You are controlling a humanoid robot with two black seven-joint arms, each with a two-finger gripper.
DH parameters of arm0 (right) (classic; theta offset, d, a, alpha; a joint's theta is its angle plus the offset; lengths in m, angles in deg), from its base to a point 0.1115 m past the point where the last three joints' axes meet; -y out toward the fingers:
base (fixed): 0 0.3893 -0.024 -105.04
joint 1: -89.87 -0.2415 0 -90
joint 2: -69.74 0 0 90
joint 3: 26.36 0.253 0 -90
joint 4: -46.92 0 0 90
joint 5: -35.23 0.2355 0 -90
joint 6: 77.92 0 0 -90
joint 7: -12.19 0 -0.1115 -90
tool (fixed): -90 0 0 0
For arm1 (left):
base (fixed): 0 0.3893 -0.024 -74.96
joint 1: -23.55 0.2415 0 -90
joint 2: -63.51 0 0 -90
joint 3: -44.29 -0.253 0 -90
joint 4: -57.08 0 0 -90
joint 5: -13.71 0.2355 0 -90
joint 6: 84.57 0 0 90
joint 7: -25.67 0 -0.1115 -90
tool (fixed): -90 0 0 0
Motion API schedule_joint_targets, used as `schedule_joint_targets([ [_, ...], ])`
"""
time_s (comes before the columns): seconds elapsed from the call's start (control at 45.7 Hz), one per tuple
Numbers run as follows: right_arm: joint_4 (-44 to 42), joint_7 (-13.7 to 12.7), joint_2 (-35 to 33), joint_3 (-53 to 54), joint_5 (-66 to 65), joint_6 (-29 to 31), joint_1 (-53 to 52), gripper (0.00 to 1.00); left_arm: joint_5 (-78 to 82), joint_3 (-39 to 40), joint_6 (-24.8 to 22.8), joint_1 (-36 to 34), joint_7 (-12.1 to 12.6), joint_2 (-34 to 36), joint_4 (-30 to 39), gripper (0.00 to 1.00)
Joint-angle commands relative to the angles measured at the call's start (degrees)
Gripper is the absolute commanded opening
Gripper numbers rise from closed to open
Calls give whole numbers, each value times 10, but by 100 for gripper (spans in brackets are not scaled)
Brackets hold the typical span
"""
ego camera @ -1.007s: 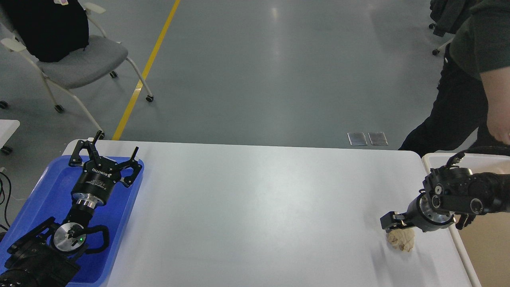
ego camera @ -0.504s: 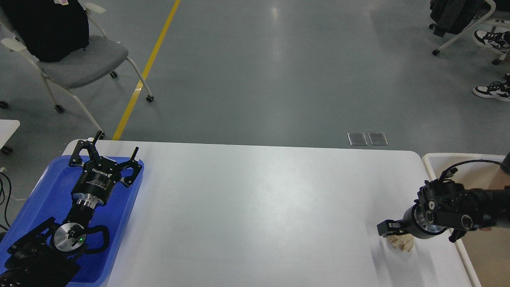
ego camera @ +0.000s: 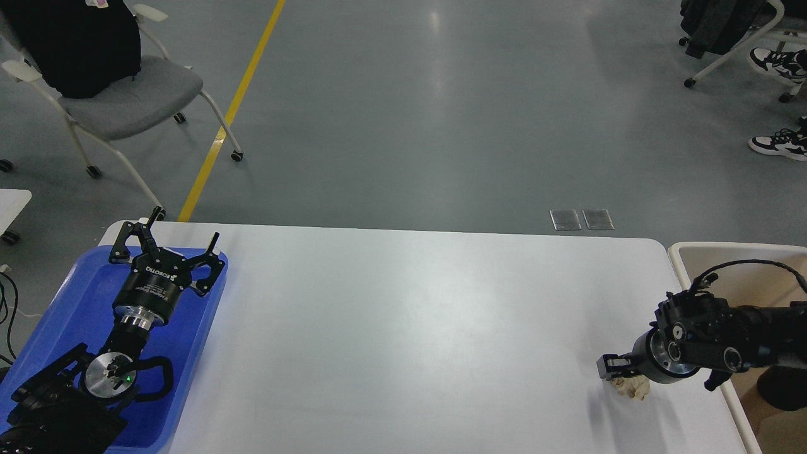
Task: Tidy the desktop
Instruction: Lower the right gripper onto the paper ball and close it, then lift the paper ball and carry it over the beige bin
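Note:
The white desktop [ego camera: 410, 328] fills the lower part of the head view. A small crumpled beige paper ball [ego camera: 635, 387] lies on it near the right edge. My right gripper [ego camera: 613, 368] comes in from the right, points left and hangs low right over the ball, covering part of it. Its fingers are dark and I cannot tell them apart. My left gripper [ego camera: 171, 237] is open and empty, held above the far end of the blue tray [ego camera: 66, 302] at the left.
A beige bin with a white rim [ego camera: 678, 253] stands against the desktop's right edge, under my right arm. A dark shape [ego camera: 782, 386] shows low in it. A grey chair [ego camera: 126, 94] stands on the floor beyond the far left corner.
My right gripper has sunk lower and slightly left over the paper ball, hiding more of it. A person at the right has left the view. My left arm has not moved.

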Motion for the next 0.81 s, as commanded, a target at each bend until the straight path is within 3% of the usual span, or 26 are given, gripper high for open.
schedule_joint_targets([
  [0.0,4,1,-1,1,0,-2,2,0,0,0,0,0,0,0,0,99],
  [0.372,14,0,-16,-1,0,1,-19,0,0,0,0,0,1,-1,0,99],
  [0.788,159,-2,-113,-83,-13,43,-216,0,0,0,0,0,1,-1,0,99],
])
